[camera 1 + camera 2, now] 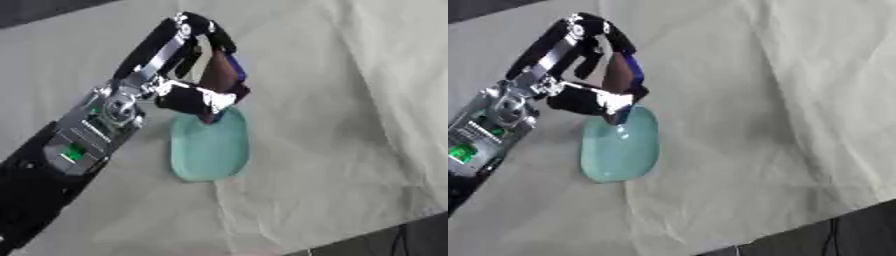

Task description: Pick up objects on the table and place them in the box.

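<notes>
My left hand point(194, 98) reaches in from the lower left, and its fingers are curled round a small brown thing with a blue edge point(220, 70). I cannot make out what that thing is. Just below the hand a pale green, smooth rounded-square dish point(210, 147) lies flat on the cream cloth point(341, 100). The hand's lowest tip is over the dish's upper end; whether it touches is unclear. No box shows in either view. My right hand is out of sight.
The wrinkled cream cloth covers the whole table, with bare room to the right of the dish and beyond it. The table's edge runs along the lower right, with dark floor point(411, 235) and a thin cable past it.
</notes>
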Controlling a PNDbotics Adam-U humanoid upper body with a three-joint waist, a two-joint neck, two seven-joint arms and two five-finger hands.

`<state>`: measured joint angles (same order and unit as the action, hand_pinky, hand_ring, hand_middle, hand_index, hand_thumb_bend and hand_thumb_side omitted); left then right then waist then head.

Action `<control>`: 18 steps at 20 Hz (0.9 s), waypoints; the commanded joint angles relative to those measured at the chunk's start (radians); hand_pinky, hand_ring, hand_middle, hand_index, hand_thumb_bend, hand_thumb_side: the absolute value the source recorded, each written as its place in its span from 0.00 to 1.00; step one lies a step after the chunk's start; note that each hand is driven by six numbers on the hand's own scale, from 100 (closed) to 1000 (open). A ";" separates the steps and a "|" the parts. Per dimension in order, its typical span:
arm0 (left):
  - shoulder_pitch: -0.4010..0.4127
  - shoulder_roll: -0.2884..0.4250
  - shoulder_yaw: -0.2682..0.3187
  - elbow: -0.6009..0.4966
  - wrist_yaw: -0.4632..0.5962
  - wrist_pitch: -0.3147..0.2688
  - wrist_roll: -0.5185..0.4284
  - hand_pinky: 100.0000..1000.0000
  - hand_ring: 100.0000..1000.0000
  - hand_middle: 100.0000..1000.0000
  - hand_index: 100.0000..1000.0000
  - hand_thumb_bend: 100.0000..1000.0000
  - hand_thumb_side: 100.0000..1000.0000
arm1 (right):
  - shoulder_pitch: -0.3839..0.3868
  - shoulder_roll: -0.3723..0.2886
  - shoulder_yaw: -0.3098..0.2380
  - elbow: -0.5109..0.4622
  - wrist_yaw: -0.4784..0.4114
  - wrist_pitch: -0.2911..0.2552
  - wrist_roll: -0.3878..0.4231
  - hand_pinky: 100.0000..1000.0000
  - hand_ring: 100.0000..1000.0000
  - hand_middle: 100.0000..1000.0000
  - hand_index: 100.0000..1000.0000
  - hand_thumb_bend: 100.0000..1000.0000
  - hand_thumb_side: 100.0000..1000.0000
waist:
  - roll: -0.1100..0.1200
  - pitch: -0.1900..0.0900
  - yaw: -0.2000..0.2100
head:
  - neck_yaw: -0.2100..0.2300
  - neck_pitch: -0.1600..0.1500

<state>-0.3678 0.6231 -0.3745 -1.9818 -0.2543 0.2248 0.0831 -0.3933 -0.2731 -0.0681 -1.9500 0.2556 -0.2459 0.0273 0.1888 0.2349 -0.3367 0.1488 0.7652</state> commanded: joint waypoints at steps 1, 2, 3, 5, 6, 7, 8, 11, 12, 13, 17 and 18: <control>0.002 0.004 0.000 -0.003 -0.009 -0.002 0.003 0.00 0.00 0.00 0.06 0.00 0.09 | -0.014 -0.011 -0.003 -0.021 -0.002 0.000 0.004 0.33 0.56 0.83 0.82 0.00 0.42 | -0.007 -0.012 0.000 | -0.009 0.002; 0.006 0.003 -0.001 0.000 -0.011 -0.004 0.004 0.00 0.00 0.00 0.06 0.00 0.09 | -0.014 -0.011 -0.004 -0.021 -0.002 0.000 0.004 0.33 0.56 0.83 0.82 0.00 0.42 | -0.007 -0.012 0.000 | -0.009 0.003; 0.009 0.002 -0.002 0.003 -0.013 -0.007 0.005 0.00 0.00 0.00 0.06 0.00 0.09 | -0.014 -0.011 -0.004 -0.021 -0.002 0.000 0.004 0.33 0.56 0.83 0.82 0.00 0.42 | -0.006 -0.012 0.000 | -0.010 0.004; 0.015 -0.001 -0.004 0.007 -0.016 -0.019 0.006 0.00 0.00 0.00 0.06 0.00 0.11 | -0.014 -0.012 -0.004 -0.021 -0.003 0.000 0.005 0.33 0.56 0.83 0.82 0.00 0.42 | -0.005 -0.011 0.000 | -0.011 0.004; 0.017 -0.002 -0.004 0.007 -0.017 -0.029 0.007 0.00 0.00 0.00 0.06 0.00 0.11 | -0.014 -0.013 -0.004 -0.022 -0.003 -0.001 0.005 0.33 0.56 0.83 0.82 0.00 0.42 | -0.004 -0.010 0.001 | -0.011 0.005; 0.019 -0.003 -0.004 0.007 -0.018 -0.039 0.009 0.00 0.00 0.00 0.06 0.00 0.12 | -0.014 -0.014 -0.004 -0.022 -0.003 -0.001 0.005 0.33 0.56 0.83 0.82 0.00 0.42 | -0.004 -0.009 0.001 | -0.011 0.005; 0.021 -0.003 -0.002 0.008 -0.019 -0.049 0.012 0.00 0.00 0.00 0.06 0.00 0.12 | -0.014 -0.014 -0.004 -0.022 -0.004 -0.001 0.005 0.33 0.56 0.83 0.82 0.00 0.42 | -0.003 -0.009 0.001 | -0.011 0.005; 0.024 -0.001 -0.001 0.014 -0.021 -0.068 0.018 0.00 0.00 0.00 0.07 0.00 0.15 | -0.014 -0.015 -0.004 -0.021 -0.004 -0.001 0.006 0.33 0.56 0.83 0.82 0.00 0.42 | -0.002 -0.008 0.001 | -0.011 0.005; 0.025 -0.001 0.000 0.017 -0.027 -0.073 0.017 0.00 0.00 0.00 0.07 0.00 0.15 | -0.014 -0.015 -0.004 -0.021 -0.005 -0.001 0.006 0.33 0.56 0.83 0.82 0.00 0.42 | -0.002 -0.008 0.001 | -0.011 0.005; 0.026 -0.002 0.000 0.021 -0.034 -0.076 0.015 0.00 0.00 0.00 0.07 0.00 0.15 | -0.014 -0.015 -0.004 -0.021 -0.005 -0.001 0.006 0.33 0.56 0.83 0.82 0.00 0.42 | -0.002 -0.008 0.001 | -0.011 0.005; 0.032 -0.005 -0.001 0.040 -0.066 -0.086 0.005 0.00 0.00 0.00 0.07 0.00 0.15 | -0.015 -0.015 -0.005 -0.021 -0.005 0.000 0.006 0.33 0.56 0.83 0.82 0.00 0.42 | -0.001 -0.006 0.000 | -0.011 0.005; 0.034 -0.006 -0.002 0.046 -0.071 -0.088 0.005 0.00 0.00 0.00 0.07 0.00 0.15 | -0.015 -0.016 -0.005 -0.021 -0.006 0.000 0.005 0.33 0.56 0.83 0.82 0.00 0.42 | -0.001 -0.005 -0.001 | -0.011 0.004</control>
<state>-0.3327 0.6093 -0.3809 -1.9309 -0.3107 0.1428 0.0900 -0.3935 -0.2734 -0.0681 -1.9501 0.2548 -0.2450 0.0334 0.1948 0.2415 -0.3368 0.1486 0.7731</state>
